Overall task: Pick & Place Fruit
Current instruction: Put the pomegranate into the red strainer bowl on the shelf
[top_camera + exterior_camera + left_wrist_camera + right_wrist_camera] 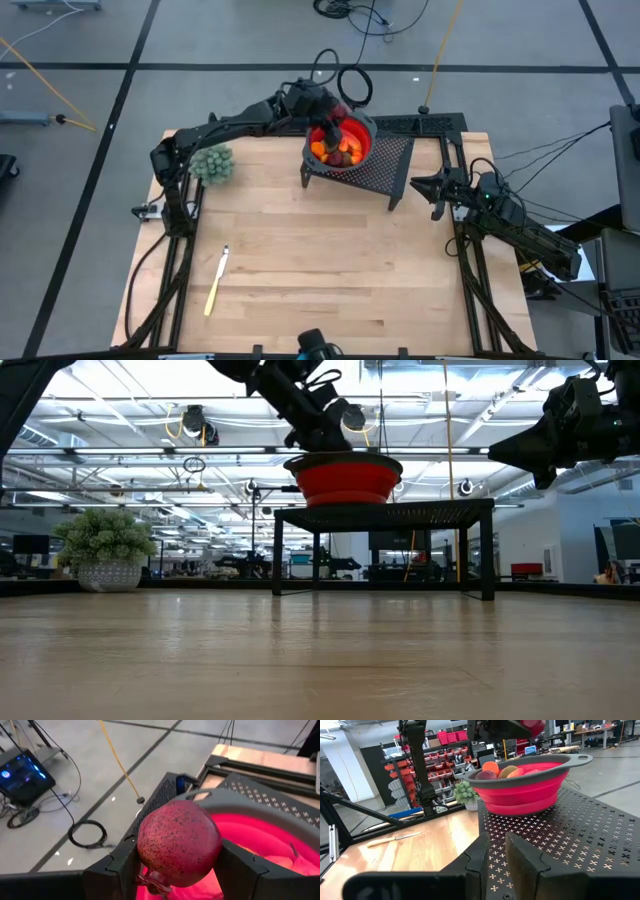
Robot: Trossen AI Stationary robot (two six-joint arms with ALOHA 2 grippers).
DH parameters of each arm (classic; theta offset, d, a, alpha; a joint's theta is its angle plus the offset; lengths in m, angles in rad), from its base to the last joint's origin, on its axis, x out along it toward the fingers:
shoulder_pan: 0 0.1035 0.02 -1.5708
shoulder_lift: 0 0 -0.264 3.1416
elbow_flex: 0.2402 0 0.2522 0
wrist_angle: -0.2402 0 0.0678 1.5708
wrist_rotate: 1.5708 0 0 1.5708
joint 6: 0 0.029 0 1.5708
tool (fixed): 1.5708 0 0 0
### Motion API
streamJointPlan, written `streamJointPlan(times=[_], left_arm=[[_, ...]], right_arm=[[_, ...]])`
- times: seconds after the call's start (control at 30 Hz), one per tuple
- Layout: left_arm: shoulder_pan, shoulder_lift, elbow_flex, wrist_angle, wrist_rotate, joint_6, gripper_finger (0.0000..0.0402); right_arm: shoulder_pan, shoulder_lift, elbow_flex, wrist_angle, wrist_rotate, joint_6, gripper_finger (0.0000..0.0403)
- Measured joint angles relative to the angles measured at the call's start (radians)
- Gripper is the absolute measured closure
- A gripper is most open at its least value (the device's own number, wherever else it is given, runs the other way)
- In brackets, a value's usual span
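Held right up at my left wrist camera is a dark red speckled fruit (179,842), a round ball pinched between the two dark fingers (120,865) of my left pincer (332,118). That pincer hangs just above the red bowl (362,137), over the side of the bowl that faces the far edge of the table (300,250).

I take the bowl as my landmark. It has a grey rim and stands on a black perforated stand (395,160), which lifts it clear of the table. Inside the bowl I see more fruit (338,151): orange pieces, a brownish one and a dark red one, piled together below the rim.

My right pincer (418,184) waits beside the stand, on the side of the bowl away from the left arm's base, its fingers nearly pressed together and pinching nothing.

Well apart from the bowl, toward the left arm's base, sits a bushy green plant (211,163) in a pale pot. A yellow-handled knife (216,281) lies flat on the table, far from the bowl, toward the near edge.
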Motion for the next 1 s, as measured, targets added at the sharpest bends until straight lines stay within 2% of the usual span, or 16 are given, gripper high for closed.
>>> streamJointPlan(times=[0.47,0.7,1.0], left_arm=[[0.009,0.000,0.000,-0.106,0.031,-0.023,0.0192],[0.034,0.000,0.000,-0.157,0.051,-0.090,0.0192],[0.036,0.000,0.000,-0.166,0.051,-0.102,0.0192]], right_arm=[[0.000,0.000,0.000,0.000,0.002,0.000,0.0348],[0.000,0.000,0.000,0.000,0.002,0.000,0.0348],[0.000,0.000,0.000,0.000,0.002,0.000,0.0348]])
